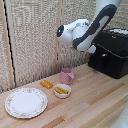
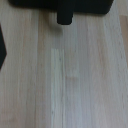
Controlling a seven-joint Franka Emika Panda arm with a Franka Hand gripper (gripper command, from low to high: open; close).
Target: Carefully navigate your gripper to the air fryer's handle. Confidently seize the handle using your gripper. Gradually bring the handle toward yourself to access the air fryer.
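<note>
The air fryer (image 1: 112, 52) is a large matte black box at the exterior view's right, on the wooden table. Its short black handle (image 1: 103, 60) juts from the drawer face. The white-and-grey arm reaches down from the upper right, and its white wrist end (image 1: 92, 48) hangs just in front of the fryer's upper front corner. The arm hides the fingers, so the gripper's state does not show. In the wrist view the fryer (image 2: 30, 3) fills the far edge and the handle (image 2: 65, 16) sticks out over bare wood. One dark fingertip appears at the left edge there.
A pink mug (image 1: 66, 76), a small white bowl (image 1: 62, 91) with orange food, a loose orange piece (image 1: 46, 84) and a patterned plate (image 1: 26, 102) sit on the table (image 1: 95, 100) at the exterior view's left. A woven screen stands behind.
</note>
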